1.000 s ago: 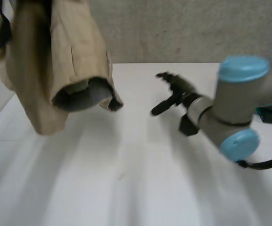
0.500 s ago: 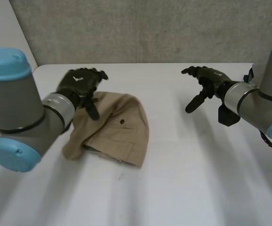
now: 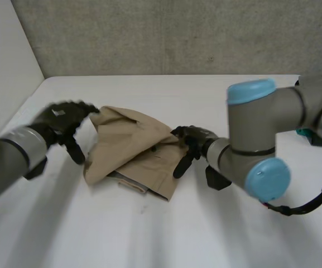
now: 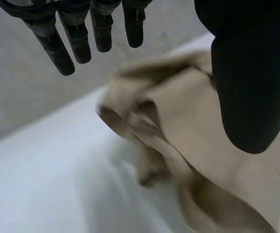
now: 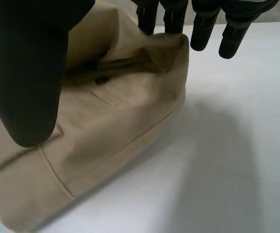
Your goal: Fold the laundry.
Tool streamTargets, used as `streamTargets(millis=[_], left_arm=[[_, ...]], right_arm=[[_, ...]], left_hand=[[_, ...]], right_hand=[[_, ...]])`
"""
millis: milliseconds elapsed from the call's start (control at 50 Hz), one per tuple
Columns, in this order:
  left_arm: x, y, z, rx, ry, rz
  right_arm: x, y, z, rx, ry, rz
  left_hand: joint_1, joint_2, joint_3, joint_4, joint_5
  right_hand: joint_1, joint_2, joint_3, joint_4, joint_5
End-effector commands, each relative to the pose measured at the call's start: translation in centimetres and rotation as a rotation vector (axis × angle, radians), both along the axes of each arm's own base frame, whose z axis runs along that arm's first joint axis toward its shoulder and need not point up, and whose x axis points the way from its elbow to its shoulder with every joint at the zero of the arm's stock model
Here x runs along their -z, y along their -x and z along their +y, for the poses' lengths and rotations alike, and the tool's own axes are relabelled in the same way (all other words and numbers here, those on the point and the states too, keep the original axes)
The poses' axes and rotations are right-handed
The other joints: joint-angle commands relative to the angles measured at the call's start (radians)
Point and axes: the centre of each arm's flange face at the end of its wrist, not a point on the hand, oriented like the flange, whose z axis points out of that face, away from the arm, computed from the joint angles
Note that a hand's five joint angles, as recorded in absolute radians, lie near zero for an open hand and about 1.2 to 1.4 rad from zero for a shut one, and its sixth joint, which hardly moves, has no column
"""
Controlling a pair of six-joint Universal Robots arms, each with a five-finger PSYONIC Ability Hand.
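Right hand (image 3: 191,142), fingers apart and fairly straight, stands at the right edge of the crumpled tan cloth garment (image 3: 130,151). The garment lies in a heap on the white worktop (image 3: 149,240), left of the frame's centre. Left hand (image 3: 66,118), likewise spread and holding nothing, hovers just beside the garment's left edge.

Change noted: one second ago the garment hung in the air at the upper left of the frame. Half a second ago it lay on the worktop with the left hand over it and the right hand well apart at the right. The right hand has since closed in on the cloth, and the left has drawn off to the side. Judgement: the set-down is complete, but folding proper has not begun, and the piece needs spreading flat first.

Head view gives the layout, with one hand on each side of the heap. Right wrist view adds detail: fingers (image 5: 201,29) at a raised fold, thumb apart from them, nothing visibly pinched. It also shows a small dark button (image 5: 101,80) and a stitched seam. Left wrist view confirms the left hand (image 4: 246,82) grips nothing, the garment (image 4: 193,126) lying rumpled beneath it.
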Motion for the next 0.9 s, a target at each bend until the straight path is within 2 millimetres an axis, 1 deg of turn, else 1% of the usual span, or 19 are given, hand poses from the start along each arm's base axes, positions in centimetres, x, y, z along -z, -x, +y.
streamTargets(millis=[20,120,200,220,260,280,340,400,420,440,480,500,520,540,620,680,740,820,900], left_arm=[[4.8,3.2,0.2,0.046,-0.088,-0.067],[6.1,4.5,-0.4,0.022,-0.063,-0.116],[6.2,5.5,-1.0,0.021,-0.005,-0.151],[5.8,5.7,-1.3,0.018,0.031,-0.155],[4.9,5.9,-1.6,0.009,0.067,-0.151],[3.8,5.9,-1.9,-0.002,0.103,-0.143],[1.4,5.8,-2.1,-0.025,0.162,-0.117],[-2.6,5.5,-1.6,-0.044,0.252,-0.057],[-5.3,5.3,-1.0,-0.049,0.307,-0.017],[-6.8,5.1,-0.5,-0.049,0.340,0.005],[-9.6,4.6,0.5,-0.051,0.399,0.052],[-12.5,4.2,1.6,-0.047,0.464,0.107],[-13.8,4.0,2.2,-0.043,0.491,0.134],[-16.3,3.5,3.5,-0.031,0.550,0.190],[-20.8,2.1,6.0,-0.021,0.629,0.303],[-21.6,1.6,6.3,-0.025,0.616,0.332],[-21.2,1.5,5.7,-0.036,0.581,0.332],[-18.0,1.9,3.3,-0.063,0.471,0.275],[-14.8,2.5,1.2,-0.078,0.380,0.227]], right_arm=[[1.8,-1.6,0.7,-0.004,0.132,0.106],[2.7,-2.4,0.3,0.021,0.198,0.089],[3.2,-3.0,0.0,0.025,0.237,0.078],[3.3,-3.2,-0.2,0.026,0.259,0.077],[3.1,-3.2,-0.6,0.036,0.284,0.080],[2.9,-3.1,-0.8,0.044,0.297,0.083],[1.5,-2.1,-2.0,0.102,0.354,0.105],[-2.4,-0.7,-2.9,0.167,0.432,0.095],[-3.6,-0.1,-3.2,0.184,0.456,0.090],[-6.2,0.9,-3.6,0.209,0.511,0.074],[-9.3,1.8,-3.8,0.225,0.586,0.047],[-12.4,2.7,-4.1,0.229,0.676,0.021],[-14.3,3.2,-4.1,0.225,0.732,0.008],[-16.4,3.7,-4.0,0.215,0.794,-0.004],[-21.2,4.1,-3.1,0.149,0.948,-0.051],[-23.0,3.8,-2.7,0.102,0.994,-0.080],[-23.5,3.6,-2.8,0.072,0.994,-0.080],[-21.1,2.8,-4.1,0.036,0.917,-0.031],[-16.7,1.9,-4.8,-0.012,0.772,0.060]], left_hand=[[-0.034,-0.029,-0.040,-0.027,-0.052],[-0.034,-0.029,-0.040,-0.027,-0.052],[0.435,0.440,0.429,0.442,0.417],[0.803,0.808,0.797,0.810,0.784],[1.175,1.179,1.168,1.181,1.156],[1.188,1.193,1.182,1.195,1.169],[1.188,1.193,1.182,1.195,1.169],[1.188,1.193,1.182,1.195,1.169],[1.188,1.193,1.182,1.195,1.169],[1.188,1.193,1.182,1.195,1.169],[1.188,1.193,1.182,1.195,1.169],[1.188,1.193,1.182,1.195,1.169],[1.188,1.193,1.182,1.195,1.169],[1.188,1.193,1.182,1.195,1.169],[1.188,1.193,1.182,1.195,1.169],[1.188,1.193,1.182,1.195,1.169],[1.188,1.193,1.182,1.195,1.169],[1.188,1.193,1.182,1.195,1.169],[1.188,1.193,1.182,1.195,1.169]], right_hand=[[-0.064,-0.052,-0.038,-0.031,-0.047],[-0.028,-0.017,-0.003,0.004,-0.012],[0.270,0.282,0.296,0.302,0.287],[0.579,0.591,0.605,0.611,0.596],[1.023,1.035,1.049,1.055,1.040],[1.157,1.169,1.182,1.189,1.173],[1.158,1.170,1.183,1.190,1.175],[1.158,1.170,1.183,1.190,1.175],[1.158,1.170,1.183,1.190,1.175],[1.158,1.170,1.183,1.190,1.175],[1.158,1.170,1.183,1.190,1.175],[1.158,1.170,1.183,1.190,1.175],[1.158,1.170,1.183,1.190,1.175],[1.158,1.170,1.183,1.190,1.175],[1.158,1.170,1.183,1.190,1.175],[1.158,1.170,1.183,1.190,1.175],[1.158,1.170,1.183,1.190,1.175],[1.158,1.170,1.183,1.190,1.175],[1.076,1.088,1.102,1.109,1.093]])
